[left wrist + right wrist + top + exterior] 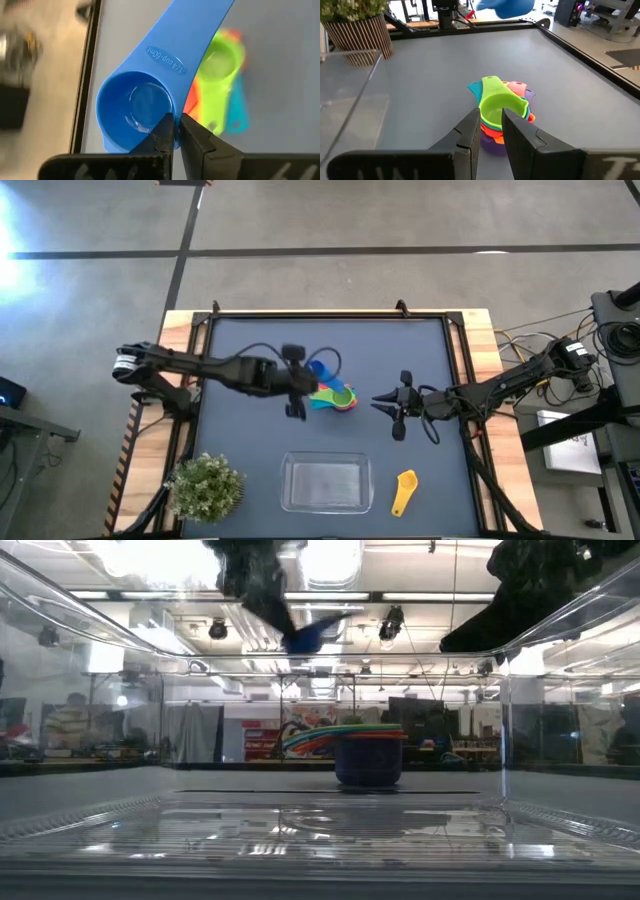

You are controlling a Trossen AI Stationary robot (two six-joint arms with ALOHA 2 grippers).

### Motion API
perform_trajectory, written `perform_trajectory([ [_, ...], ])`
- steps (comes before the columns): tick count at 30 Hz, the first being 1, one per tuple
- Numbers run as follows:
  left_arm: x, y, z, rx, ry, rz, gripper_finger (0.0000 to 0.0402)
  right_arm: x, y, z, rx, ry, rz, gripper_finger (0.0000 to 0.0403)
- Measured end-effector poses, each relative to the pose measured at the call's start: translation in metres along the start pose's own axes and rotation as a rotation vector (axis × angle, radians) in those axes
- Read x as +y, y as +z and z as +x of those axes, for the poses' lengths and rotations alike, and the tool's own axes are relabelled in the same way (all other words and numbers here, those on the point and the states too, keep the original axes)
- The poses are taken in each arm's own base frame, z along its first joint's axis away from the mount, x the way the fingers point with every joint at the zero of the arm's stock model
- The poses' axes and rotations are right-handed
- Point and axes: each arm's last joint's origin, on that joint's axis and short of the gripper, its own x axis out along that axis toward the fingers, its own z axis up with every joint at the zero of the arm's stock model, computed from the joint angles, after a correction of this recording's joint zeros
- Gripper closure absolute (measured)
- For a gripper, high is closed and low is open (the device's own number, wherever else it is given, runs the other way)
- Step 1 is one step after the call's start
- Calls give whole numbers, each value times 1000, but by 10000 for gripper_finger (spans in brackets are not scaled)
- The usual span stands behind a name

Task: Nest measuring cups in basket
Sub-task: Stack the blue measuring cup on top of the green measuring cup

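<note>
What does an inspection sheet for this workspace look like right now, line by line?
Surface: dark mat on a wooden table.
Job's things: blue cup lifted; nested stack mid-mat; yellow cup beside the empty basket.
Clutter: plant at the basket's other side.
Grippers: left gripper shut on the blue cup's rim; right gripper near the stack, holding nothing.
Cables: bundle beyond the table's right edge.
Surroundings: lab room, a seated person far off.
</note>
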Motion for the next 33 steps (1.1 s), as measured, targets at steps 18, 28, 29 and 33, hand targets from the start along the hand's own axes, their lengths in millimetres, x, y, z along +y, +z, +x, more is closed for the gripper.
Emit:
perform_trajectory([
  [18,-39,20,37,60,78,267,401,1,15,0,-121,110,308,284],
  [28,-46,29,33,44,134,351,402,-14,21,13,-123,38,429,229],
  [29,-47,29,32,42,141,358,402,-14,22,15,-119,47,431,226],
  [33,-49,31,31,35,145,385,402,-12,25,28,-81,71,431,219],
])
